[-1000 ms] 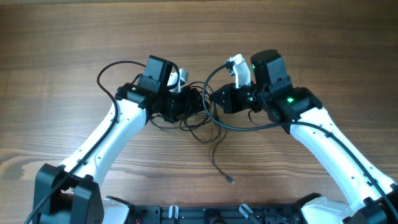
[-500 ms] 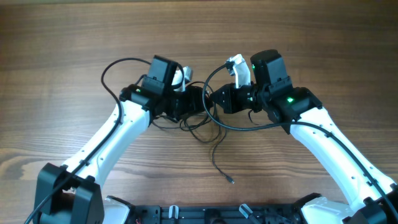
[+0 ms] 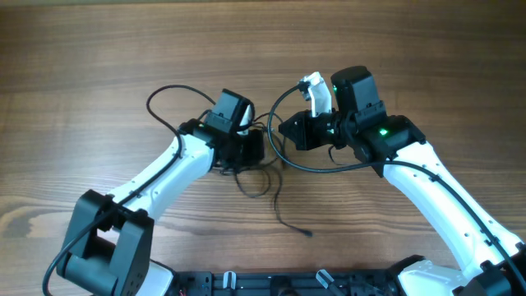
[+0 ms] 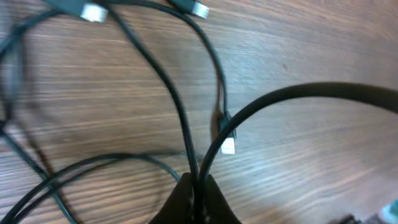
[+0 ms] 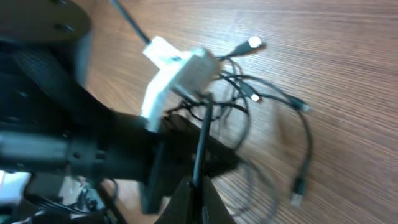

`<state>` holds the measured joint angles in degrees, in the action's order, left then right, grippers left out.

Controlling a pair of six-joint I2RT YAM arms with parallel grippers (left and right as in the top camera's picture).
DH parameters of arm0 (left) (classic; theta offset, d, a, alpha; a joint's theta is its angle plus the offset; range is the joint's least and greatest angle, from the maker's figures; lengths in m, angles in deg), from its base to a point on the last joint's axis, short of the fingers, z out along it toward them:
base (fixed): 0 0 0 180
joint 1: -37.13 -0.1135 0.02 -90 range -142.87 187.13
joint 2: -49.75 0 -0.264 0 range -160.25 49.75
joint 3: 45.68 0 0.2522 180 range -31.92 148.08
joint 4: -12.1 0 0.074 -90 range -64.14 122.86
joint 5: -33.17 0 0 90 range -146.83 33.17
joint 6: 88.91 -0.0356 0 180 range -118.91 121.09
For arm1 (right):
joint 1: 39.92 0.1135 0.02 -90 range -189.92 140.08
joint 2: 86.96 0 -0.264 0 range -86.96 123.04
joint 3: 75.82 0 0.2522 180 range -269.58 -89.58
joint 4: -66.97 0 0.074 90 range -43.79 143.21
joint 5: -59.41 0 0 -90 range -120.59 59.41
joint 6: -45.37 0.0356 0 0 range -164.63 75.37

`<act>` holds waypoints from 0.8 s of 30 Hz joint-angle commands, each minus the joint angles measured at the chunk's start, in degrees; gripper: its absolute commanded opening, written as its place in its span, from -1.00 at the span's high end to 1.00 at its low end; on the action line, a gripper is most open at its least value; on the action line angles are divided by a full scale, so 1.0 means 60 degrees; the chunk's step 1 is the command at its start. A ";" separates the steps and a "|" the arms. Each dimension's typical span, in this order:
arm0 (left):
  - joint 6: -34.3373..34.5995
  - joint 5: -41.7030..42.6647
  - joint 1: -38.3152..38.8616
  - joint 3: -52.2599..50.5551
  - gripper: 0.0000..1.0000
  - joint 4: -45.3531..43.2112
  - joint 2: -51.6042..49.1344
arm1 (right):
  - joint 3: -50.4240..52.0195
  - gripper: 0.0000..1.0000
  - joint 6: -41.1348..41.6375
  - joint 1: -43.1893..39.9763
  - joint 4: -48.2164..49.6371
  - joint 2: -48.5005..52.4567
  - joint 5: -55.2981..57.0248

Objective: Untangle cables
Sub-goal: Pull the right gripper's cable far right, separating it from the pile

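Note:
The cables [image 3: 256,176] are thin black cords lying in a tangle on the wood between both grippers, with one loose tail ending in a plug [image 3: 306,234] toward the front. My left gripper [image 3: 253,149] is at the tangle's left side. In the left wrist view it [image 4: 198,183] is shut on two strands that rise between its fingertips, and a small plug [image 4: 227,147] lies just beyond. My right gripper [image 3: 286,131] is at the tangle's right. In the right wrist view it [image 5: 197,184] is shut on one strand, with further plugs [image 5: 254,43] lying on the wood.
Thicker black arm cables loop beside each wrist, one at the left [image 3: 168,97] and one at the right [image 3: 283,103]. The left arm's black body and white part [image 5: 180,71] fill the right wrist view close ahead. Bare wooden table [image 3: 99,49] surrounds the tangle.
My left arm came down toward the tangle and its gripper went from open to shut on the strands. The tangle and loose tail shifted slightly. The right arm stayed put.

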<state>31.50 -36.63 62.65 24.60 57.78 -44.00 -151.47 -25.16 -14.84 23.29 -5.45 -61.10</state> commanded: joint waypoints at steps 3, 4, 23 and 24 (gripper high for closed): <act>-0.0699 -0.0379 -0.1217 -0.0087 0.92 0.0663 0.0780 | -0.0124 0.91 0.1107 -0.0080 -0.1158 -0.0040 0.4350; -0.0958 -0.0379 -0.1504 -0.0087 0.92 0.0871 0.1038 | -0.0124 0.91 0.1479 -0.0149 -0.1606 -0.0040 0.5431; -0.2251 0.0262 -0.7118 -0.0087 0.92 0.2987 0.4000 | -0.0124 0.91 0.2506 -0.5370 -0.3388 -0.0040 0.7333; -0.2251 0.0317 -0.7275 -0.0087 0.92 0.2987 0.4000 | -0.0124 0.91 0.2506 -0.5577 -0.3388 -0.0040 0.7257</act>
<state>19.33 -36.98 22.74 24.29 75.53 -20.77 -151.47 -11.22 -43.58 3.05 -5.45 -16.49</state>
